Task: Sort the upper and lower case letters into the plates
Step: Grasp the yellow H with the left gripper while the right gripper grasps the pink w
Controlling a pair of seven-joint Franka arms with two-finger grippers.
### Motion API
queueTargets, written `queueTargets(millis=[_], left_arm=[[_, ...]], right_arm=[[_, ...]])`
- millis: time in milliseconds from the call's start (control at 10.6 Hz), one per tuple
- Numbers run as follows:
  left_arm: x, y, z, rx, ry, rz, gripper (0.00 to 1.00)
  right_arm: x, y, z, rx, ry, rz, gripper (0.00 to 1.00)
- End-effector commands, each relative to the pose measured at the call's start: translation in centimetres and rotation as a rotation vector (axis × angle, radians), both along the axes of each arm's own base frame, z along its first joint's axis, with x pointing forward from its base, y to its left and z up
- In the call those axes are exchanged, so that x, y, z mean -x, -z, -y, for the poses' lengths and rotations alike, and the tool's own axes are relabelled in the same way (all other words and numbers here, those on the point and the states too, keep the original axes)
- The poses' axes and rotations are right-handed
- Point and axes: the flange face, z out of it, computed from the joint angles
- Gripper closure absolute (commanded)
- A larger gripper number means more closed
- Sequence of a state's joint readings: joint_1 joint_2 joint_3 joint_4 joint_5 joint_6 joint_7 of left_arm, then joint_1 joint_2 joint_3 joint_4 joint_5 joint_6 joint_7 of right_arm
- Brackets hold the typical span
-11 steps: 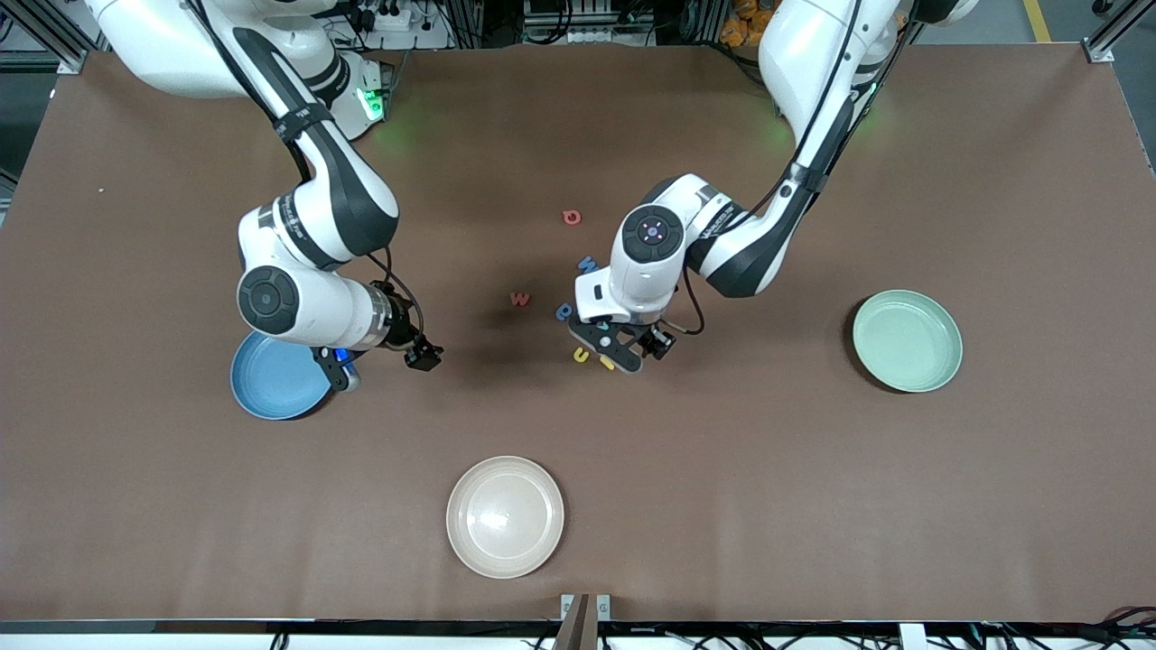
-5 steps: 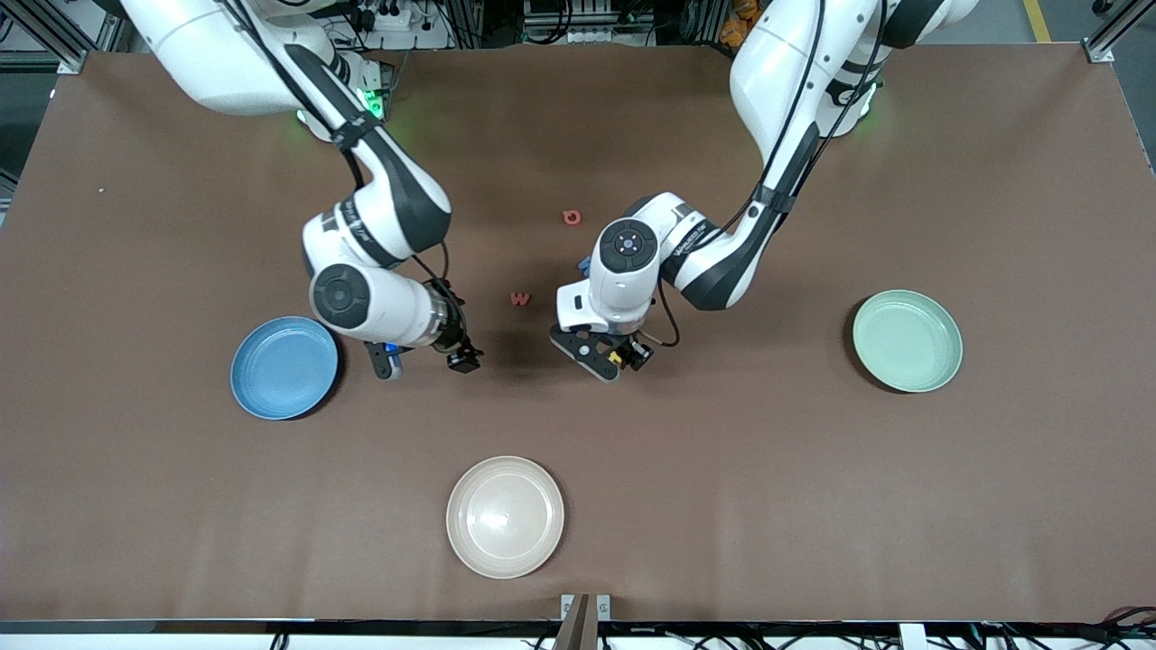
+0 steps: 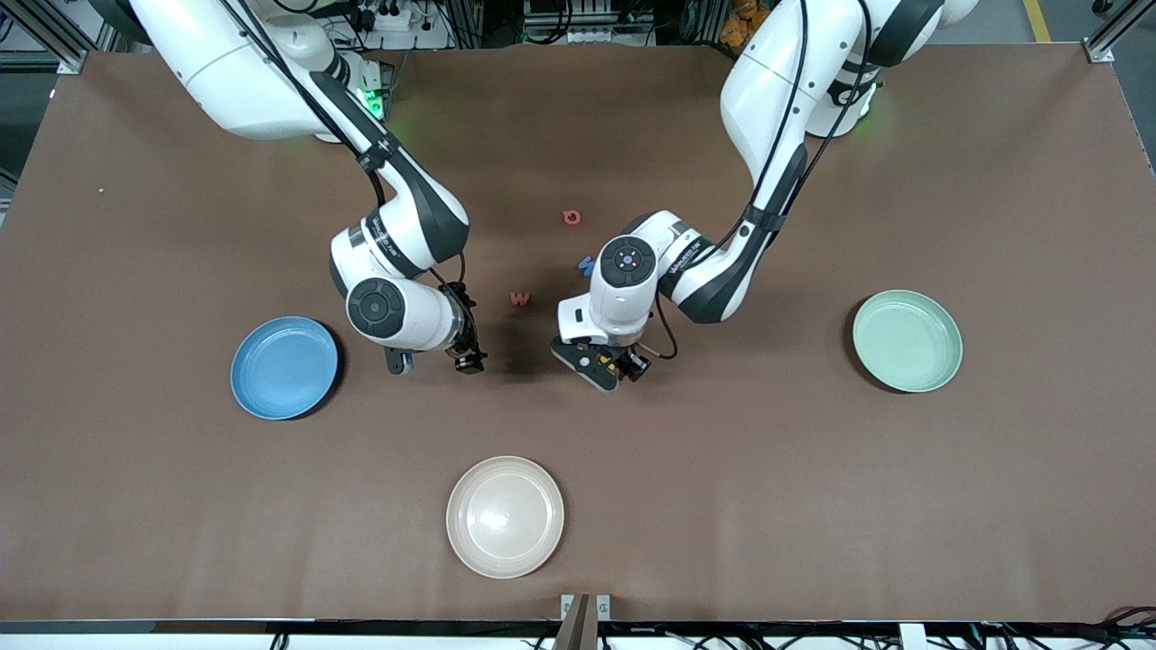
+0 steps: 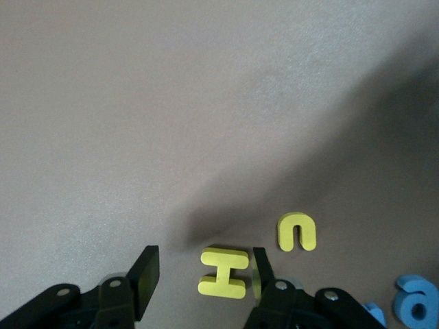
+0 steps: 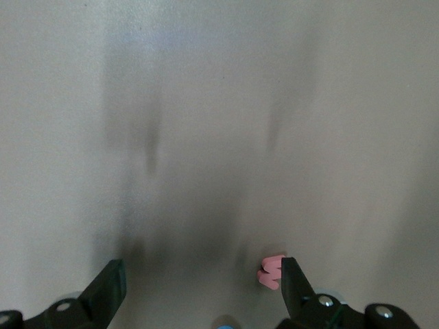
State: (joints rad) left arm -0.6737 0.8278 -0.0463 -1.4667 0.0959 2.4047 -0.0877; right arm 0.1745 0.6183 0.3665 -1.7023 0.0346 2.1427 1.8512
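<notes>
A yellow H (image 4: 224, 273) lies flat on the table between the fingers of my left gripper (image 4: 206, 258), which is open and low around it, with one finger close beside the letter. A yellow u-shaped letter (image 4: 297, 232) and blue letters (image 4: 417, 301) lie beside it. In the front view the left gripper (image 3: 603, 366) covers the yellow letters. A red w (image 3: 519, 298), a red letter (image 3: 571, 217) and a blue letter (image 3: 585, 265) lie at mid-table. My right gripper (image 3: 433, 361) is open over bare table, with the red w (image 5: 272, 272) beside one fingertip. The blue plate (image 3: 284, 367) and the mint plate (image 3: 907, 340) are apart, one toward each end.
A cream-beige plate (image 3: 505, 515) sits nearer the front camera, toward the table's front edge. Both arms reach in over the middle of the brown table (image 3: 813, 506), their hands close to each other around the letter cluster.
My right gripper has swung away from the blue plate toward the middle, near the red w. My left gripper has shifted over the yellow letters and its fingers have narrowed around the H.
</notes>
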Motion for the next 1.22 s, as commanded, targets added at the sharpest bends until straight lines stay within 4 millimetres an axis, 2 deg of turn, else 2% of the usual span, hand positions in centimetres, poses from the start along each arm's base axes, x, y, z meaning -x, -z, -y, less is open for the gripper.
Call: queueTargets(millis=[0,94,282,658,752,846,940,1034,1128], left_arm=[[-0.2,1.0,0.3,-0.016,0.008,0.012,0.39],[0.1,1.5,0.5,-0.019,0.007,0.007,0.39],[0.5,2.0,0.8,-0.021,0.000,0.001,0.39],[0.8,2.6,0.8,-0.028,0.006,-0.005,0.40],[0.7,2.9,0.8,-0.029,0.005,-0.006,0.47],[0.8,3.0,0.7,-0.032,0.006,-0.008,0.67],[0.8,2.9,0.7,-0.031,0.004,-0.007,0.93],[0.6,2.4,0.6,-0.027,0.001,-0.002,1.00],[-0.6,1.2,-0.3,-0.030,-0.015,0.020,1.00]], right_arm=[[0.7,1.0,-1.4,0.020,0.044,-0.003,0.00],[1.0,1.7,-1.8,0.023,0.060,-0.019,0.00],[2.5,2.3,-4.0,0.038,0.073,-0.025,0.00],[4.9,4.4,-5.5,0.065,0.103,-0.042,0.00],[5.6,4.8,-5.9,0.065,0.121,-0.029,0.00],[6.1,5.1,-6.1,0.089,0.128,-0.013,0.00],[6.6,5.2,-6.5,0.120,0.149,0.000,0.00],[7.4,5.3,-7.0,0.155,0.148,0.023,0.00],[7.7,5.1,-7.3,0.167,0.152,0.042,0.00]])
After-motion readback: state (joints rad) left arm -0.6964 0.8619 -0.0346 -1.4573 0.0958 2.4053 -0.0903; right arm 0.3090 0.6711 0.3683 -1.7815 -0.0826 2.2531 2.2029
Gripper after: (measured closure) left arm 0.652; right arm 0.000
